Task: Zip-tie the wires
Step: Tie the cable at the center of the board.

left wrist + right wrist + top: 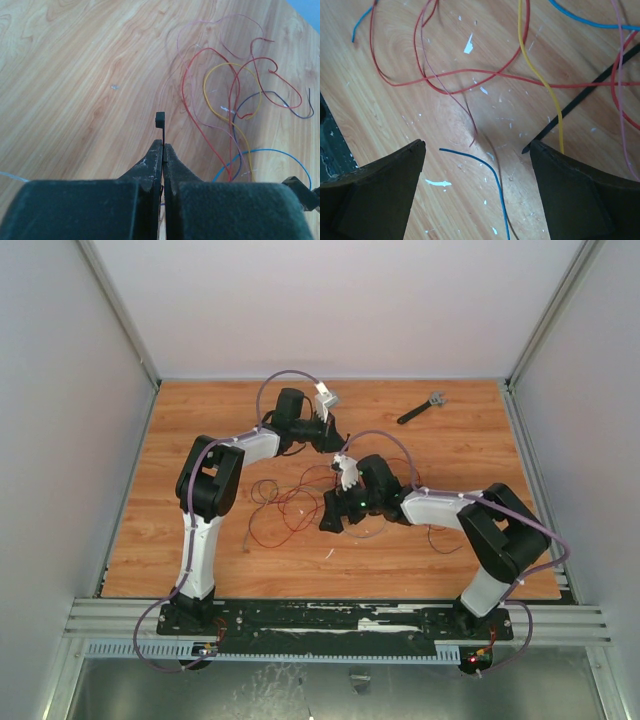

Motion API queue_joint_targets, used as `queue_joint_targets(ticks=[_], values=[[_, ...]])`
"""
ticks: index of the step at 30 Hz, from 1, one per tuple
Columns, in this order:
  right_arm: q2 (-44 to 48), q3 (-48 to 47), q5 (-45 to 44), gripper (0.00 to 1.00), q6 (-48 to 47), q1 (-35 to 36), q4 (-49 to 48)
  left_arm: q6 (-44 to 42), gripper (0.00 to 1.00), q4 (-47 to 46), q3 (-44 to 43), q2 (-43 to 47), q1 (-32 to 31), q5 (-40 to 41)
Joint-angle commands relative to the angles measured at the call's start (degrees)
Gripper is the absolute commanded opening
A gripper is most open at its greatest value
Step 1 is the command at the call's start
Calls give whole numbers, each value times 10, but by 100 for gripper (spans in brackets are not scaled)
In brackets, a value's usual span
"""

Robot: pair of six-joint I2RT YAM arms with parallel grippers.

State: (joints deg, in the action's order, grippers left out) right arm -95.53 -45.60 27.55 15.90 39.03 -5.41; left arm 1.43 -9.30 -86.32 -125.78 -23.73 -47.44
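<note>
The zip tie (160, 120) is pinched head-up in the pressed-together left gripper (163, 146) just beside the wires (290, 505), above which the right gripper (477, 147) is spread (empty); thin strands could be missed by an off-centre closure.

An orange-brown wood-grain tabletop (200, 420) fills the middle; a plain pale grey back panel (330, 300) rises behind the tabletop, with matching side panels (50, 420) flanking it; slim aluminium corner posts (118, 310) stand at its far corners; a silver slotted aluminium rail (110, 620) runs along its near edge; small white flecks (468, 44) dot the wood; the light is soft and even.
</note>
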Motion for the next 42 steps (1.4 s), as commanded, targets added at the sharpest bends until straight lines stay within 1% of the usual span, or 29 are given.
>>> queue_joint_targets(ticks=[1, 10, 18, 23, 29, 35, 38, 42], values=[[-10, -11, -19, 88, -28, -15, 7, -11, 0, 5, 1, 29, -1, -10], [-10, -14, -19, 88, -63, -52, 30, -24, 0, 20, -3, 27, -1, -17], [-37, -41, -16, 88, -100, -83, 41, -20, 0, 21, -4, 27, -3, -22], [-61, -73, -7, 88, -109, -85, 48, -19, 0, 21, -6, 24, -6, -21], [-74, -93, 15, 88, -98, -85, 42, -10, 0, 14, -8, 20, -8, -18], [-96, -105, 2, 88, -93, -84, 30, -7, 0, 13, -6, 23, -10, -20], [-91, -106, 6, 88, -87, -84, 22, -2, 0, 11, -2, 23, -12, -19], [-62, -86, 25, 88, -110, -83, 22, 19, 0, -3, 1, 22, -12, -15]])
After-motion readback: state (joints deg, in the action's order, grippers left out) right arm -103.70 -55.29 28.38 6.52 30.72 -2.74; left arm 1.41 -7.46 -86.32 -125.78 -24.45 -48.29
